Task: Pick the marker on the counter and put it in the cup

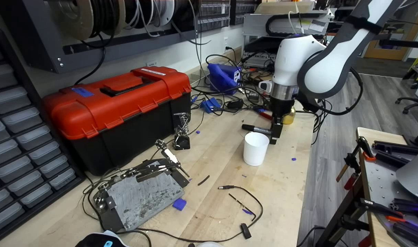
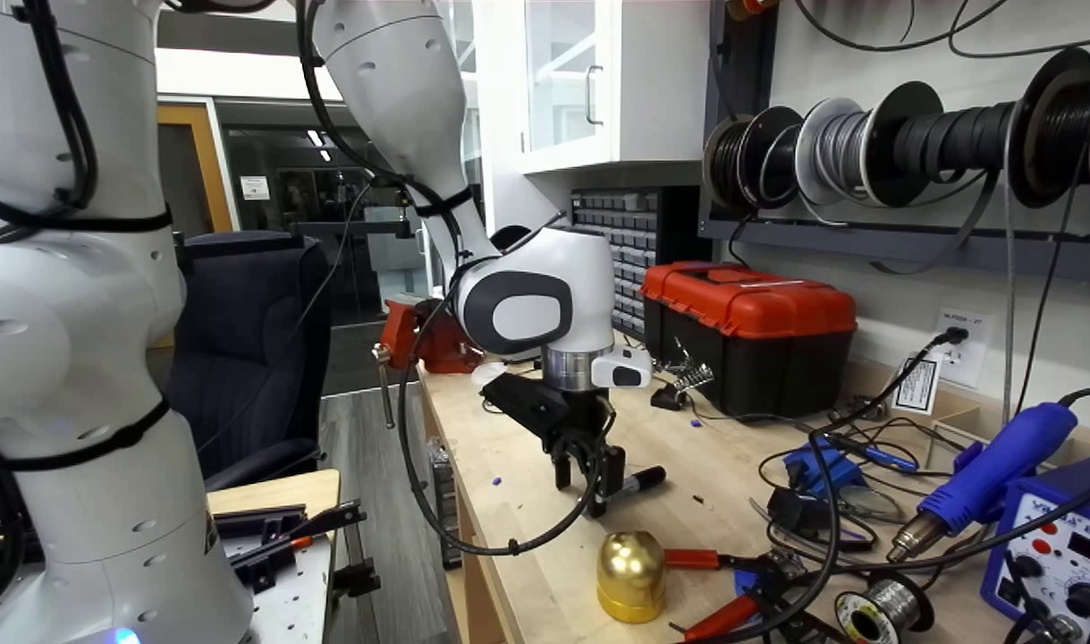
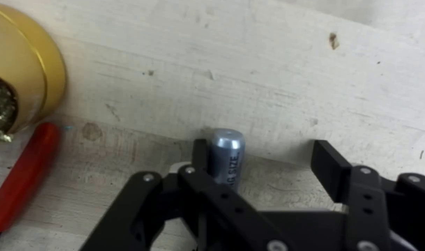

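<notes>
1. One marker (image 1: pixel 256 129), black cap, grey body. Lies on the counter (image 1: pixel 226 154), pale wood, right of centre in an exterior view, cap toward the left of the frame. Wrist view: rounded grey end near centre, lettering ending "SIZE".
2. One gripper (image 3: pixel 263 157), black, pointing down. Condition: released, fingers (image 3: pixel 330 169) spread well apart; the marker sits in the gap, just beside the finger at left of the wrist frame. Whether the two touch cannot be told.
3. One cup (image 1: pixel 255 150), plain white, upright on the counter, right of centre in an exterior view, directly below the marker in the frame, near the gripper.
4. One robot arm (image 1: pixel 327 73), white with dark grey, extending from the upper right in an exterior view.
5. One gold container (image 2: pixel 631 581), rounded, lower centre in an exterior view; at upper left of the wrist view, metal wool shows in its opening.
6. One red-handled tool (image 2: pixel 688 559), lower right of centre, just beside the gold container.
7. One toolbox (image 1: pixel 123 118), red lid, black body, left of centre in an exterior view.
8. One coiled-wire stand (image 1: pixel 182 132), just right of the toolbox in the frame.
9. One grey plate (image 1: pixel 145 199), scuffed, lower left of centre.
10. One hex key (image 1: pixel 242 206) and one black cable (image 1: pixel 245 231), lower centre.
11. One blue bench unit (image 2: pixel 1063 550) with dials, lower right in an exterior view; blue handpiece (image 2: pixel 992 477) alongside.
12. Several wire spools (image 2: pixel 853 148), upper right.
</notes>
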Action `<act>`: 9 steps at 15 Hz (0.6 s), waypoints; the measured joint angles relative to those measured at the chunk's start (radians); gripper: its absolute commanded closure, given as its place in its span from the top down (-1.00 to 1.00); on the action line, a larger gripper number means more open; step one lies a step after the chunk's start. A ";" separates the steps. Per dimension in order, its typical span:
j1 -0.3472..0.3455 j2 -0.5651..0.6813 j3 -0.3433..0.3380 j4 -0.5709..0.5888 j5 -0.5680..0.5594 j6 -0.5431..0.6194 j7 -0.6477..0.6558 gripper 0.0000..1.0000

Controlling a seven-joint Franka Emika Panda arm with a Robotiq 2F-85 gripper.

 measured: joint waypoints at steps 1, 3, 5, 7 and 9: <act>0.000 0.000 0.000 0.000 -0.002 0.004 0.000 -0.18; 0.000 -0.002 0.000 0.004 -0.013 0.007 0.001 -0.44; 0.000 -0.002 0.000 0.009 -0.028 0.007 0.001 -0.71; 0.000 -0.003 -0.001 0.013 -0.042 0.007 0.001 -0.95; 0.000 -0.003 -0.001 0.015 -0.046 0.007 0.001 -0.88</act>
